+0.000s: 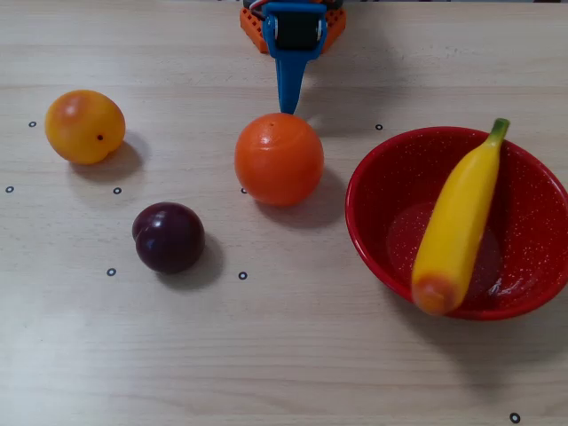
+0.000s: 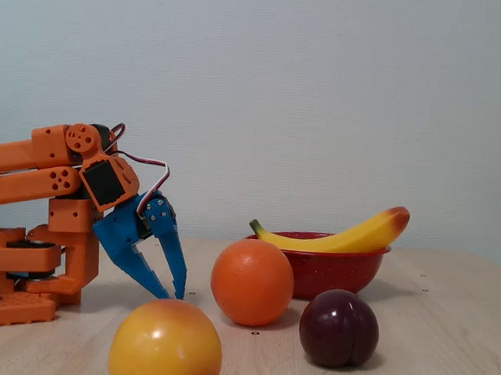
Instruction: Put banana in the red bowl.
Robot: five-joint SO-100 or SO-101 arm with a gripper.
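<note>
In the fixed view the orange arm sits folded low at the far left, its blue gripper pointing down at the table with the two fingers parted by a modest gap and nothing between them; in the overhead view the gripper shows only as one narrow blue wedge at the top, so that gap cannot be judged from above. Going by the overhead view from the left, a yellow-orange fruit lies near the left edge, and a dark purple plum sits lower and to its right, apart from it. Next comes the round orange fruit, just below the gripper tips, possibly touching them though the angle is poor. At the right stands the red bowl, and the banana lies across it, green stem over the far rim, orange-tinted blunt end sticking out over the near rim. The fixed view shows the banana resting on the rim of the bowl, its blunt end raised to the right
</note>
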